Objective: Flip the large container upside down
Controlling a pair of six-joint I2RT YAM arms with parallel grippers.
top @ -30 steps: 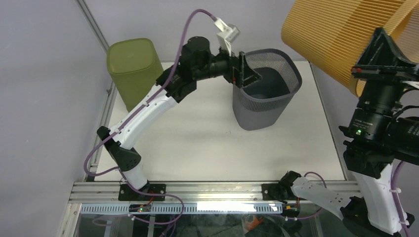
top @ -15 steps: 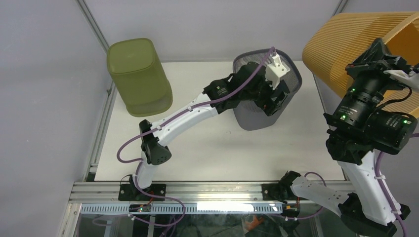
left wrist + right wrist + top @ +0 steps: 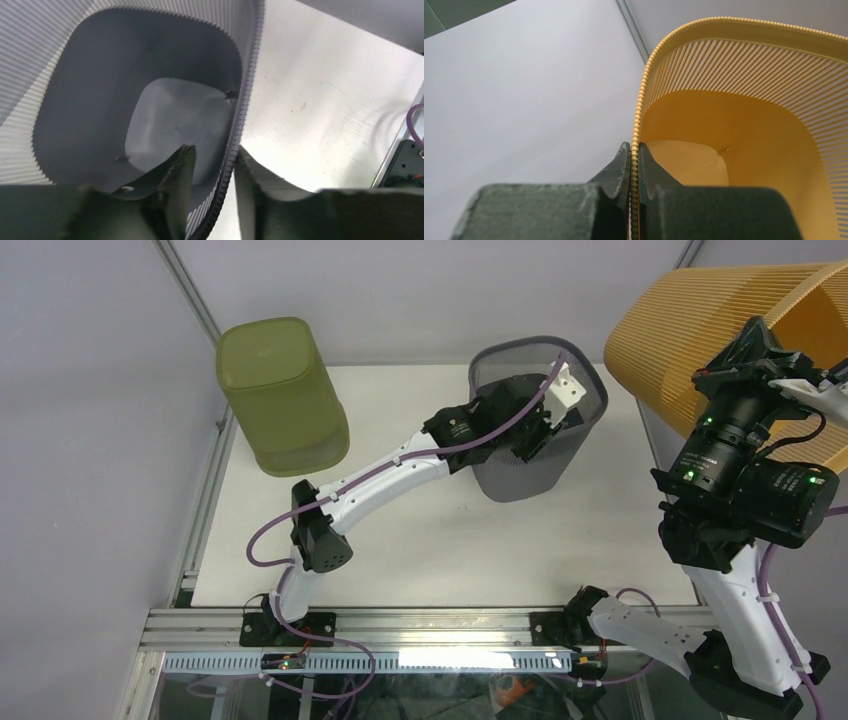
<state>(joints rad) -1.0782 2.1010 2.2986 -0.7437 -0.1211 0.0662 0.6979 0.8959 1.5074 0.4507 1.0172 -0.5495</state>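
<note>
Top external view: yellow slatted basket (image 3: 690, 330) held aloft at the upper right, tipped on its side and off the table (image 3: 420, 530).
Right gripper (image 3: 634, 152): fingers clamped on the yellow basket's beaded rim, one inside and one outside.
Left gripper (image 3: 212, 160): fingers parted, astride the rim of the grey mesh basket (image 3: 525, 478) — not pinching it.
Grey basket: upright on the table, near frame centre.
Olive-green bin (image 3: 280, 390): upper left, closed face up — well apart from both.
</note>
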